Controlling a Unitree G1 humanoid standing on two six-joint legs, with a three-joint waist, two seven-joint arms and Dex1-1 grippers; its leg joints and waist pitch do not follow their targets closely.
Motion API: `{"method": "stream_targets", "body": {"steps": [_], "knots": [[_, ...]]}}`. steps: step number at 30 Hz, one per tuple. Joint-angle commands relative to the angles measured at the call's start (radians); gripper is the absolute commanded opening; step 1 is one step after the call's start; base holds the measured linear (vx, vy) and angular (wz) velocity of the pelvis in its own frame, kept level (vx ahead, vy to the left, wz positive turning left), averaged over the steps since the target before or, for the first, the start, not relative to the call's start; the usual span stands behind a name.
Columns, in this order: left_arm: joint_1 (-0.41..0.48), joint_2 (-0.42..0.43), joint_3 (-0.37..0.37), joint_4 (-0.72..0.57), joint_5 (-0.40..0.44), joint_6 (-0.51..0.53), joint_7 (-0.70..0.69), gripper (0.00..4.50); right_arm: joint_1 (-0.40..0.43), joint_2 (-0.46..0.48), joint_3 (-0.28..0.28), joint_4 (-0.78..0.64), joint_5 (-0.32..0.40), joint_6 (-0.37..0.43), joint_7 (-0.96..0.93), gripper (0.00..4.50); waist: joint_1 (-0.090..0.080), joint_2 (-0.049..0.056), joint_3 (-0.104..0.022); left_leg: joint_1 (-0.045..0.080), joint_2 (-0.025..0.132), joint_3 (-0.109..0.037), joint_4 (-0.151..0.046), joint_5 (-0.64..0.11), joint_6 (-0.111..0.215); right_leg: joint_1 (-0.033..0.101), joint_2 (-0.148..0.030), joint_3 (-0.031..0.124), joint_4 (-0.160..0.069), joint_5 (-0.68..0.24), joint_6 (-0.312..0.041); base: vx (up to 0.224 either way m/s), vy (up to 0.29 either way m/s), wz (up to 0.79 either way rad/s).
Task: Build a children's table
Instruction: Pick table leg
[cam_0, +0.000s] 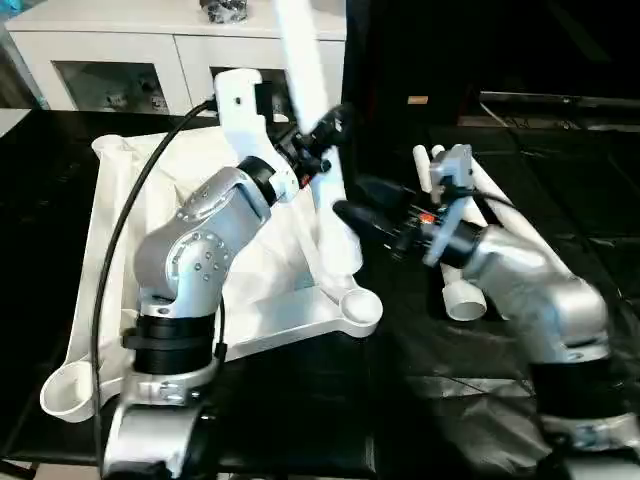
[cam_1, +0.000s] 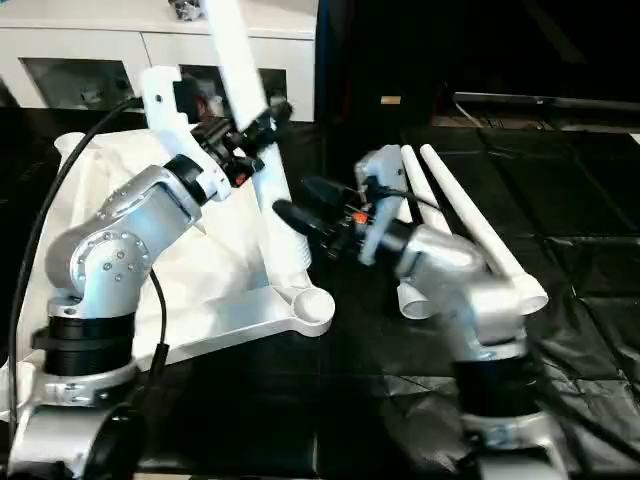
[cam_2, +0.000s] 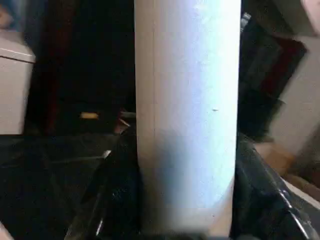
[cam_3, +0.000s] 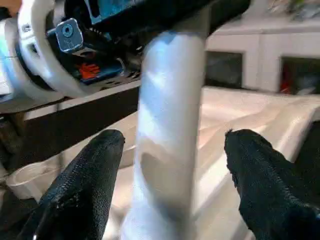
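A: How far along is the build?

B: Early, I'd judge. The table top (cam_0: 250, 290) lies ribbed side up on the black surface, left of centre, and its near corner sockets (cam_0: 358, 308) look empty. One leg (cam_0: 318, 150) stands over the top's right edge; I can't see whether its foot is seated in a socket. At least two more spare legs (cam_1: 470, 225) lie on the right, side by side, so most of the fitting is left

A: Who has the standing leg?

B: The left gripper (cam_0: 322, 135) is clamped round it partway up; the left wrist view shows its dark fingers (cam_2: 112, 200) hugging the tube on both sides. The right gripper (cam_3: 172, 180) sits lower down with fingertips (cam_3: 87, 175) spread, a gap showing on each side of the tube, so it isn't pinching anything

A: Which way does it point?

B: Long axis nearly upright, leaning a little to the left and far side at the top, its upper end running out of view toward the white cabinet (cam_0: 130, 60)

A: And the spare ones?

B: Lying flat, axes running from near right to far left
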Motion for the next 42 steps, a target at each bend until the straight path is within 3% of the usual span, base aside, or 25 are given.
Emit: {"method": "stream_targets", "body": {"steps": [1,14,15,17,29,42], "knots": [[-0.017,0.029,-0.029,-0.024,-0.028,0.039,-0.070,1.84,-0.025,-0.033,-0.002,-0.007,0.048,0.059,0.057,3.51,0.006,-0.010,-0.083,0.021,0.113,-0.051,-0.065,-0.045,0.072,0.059,-0.114,0.062,-0.059,-0.117,-0.245,0.000,0.000,0.00],[-0.040,0.053,-0.078,-0.069,-0.102,0.095,-0.205,1.84,-0.029,-0.103,0.102,0.023,0.069,0.173,0.191,3.51,0.012,-0.017,-0.080,0.020,0.115,-0.049,-0.065,-0.070,0.038,0.058,-0.118,0.064,-0.064,-0.179,-0.239,0.000,0.000,0.00],[-0.040,0.052,-0.079,-0.071,-0.102,0.096,-0.208,1.84,-0.029,-0.102,0.105,0.024,0.068,0.174,0.193,3.22,0.012,-0.017,-0.080,0.020,0.116,-0.049,-0.066,-0.071,0.038,0.058,-0.118,0.064,-0.064,-0.183,-0.236,0.000,0.000,0.00],[-0.042,0.051,-0.080,-0.074,-0.104,0.098,-0.215,1.84,-0.029,-0.102,0.115,0.034,0.057,0.177,0.192,3.22,0.012,-0.018,-0.080,0.020,0.117,-0.050,-0.066,-0.068,0.036,0.058,-0.118,0.064,-0.063,-0.181,-0.235,0.000,0.000,0.00],[-0.035,0.056,-0.097,-0.097,-0.120,0.111,-0.245,1.84,-0.032,-0.078,0.096,0.055,0.081,0.185,0.191,2.09,0.014,-0.017,-0.082,0.020,0.116,-0.049,-0.064,-0.061,0.037,0.057,-0.119,0.064,-0.062,-0.173,-0.234,0.000,0.000,0.00],[-0.037,0.042,-0.101,-0.114,-0.135,0.116,-0.240,1.84,-0.012,-0.069,0.110,0.051,0.066,0.160,0.191,1.98,0.019,-0.014,-0.082,0.021,0.118,-0.049,-0.066,-0.066,0.025,0.056,-0.117,0.064,-0.062,-0.172,-0.228,0.000,0.000,0.00]]}}
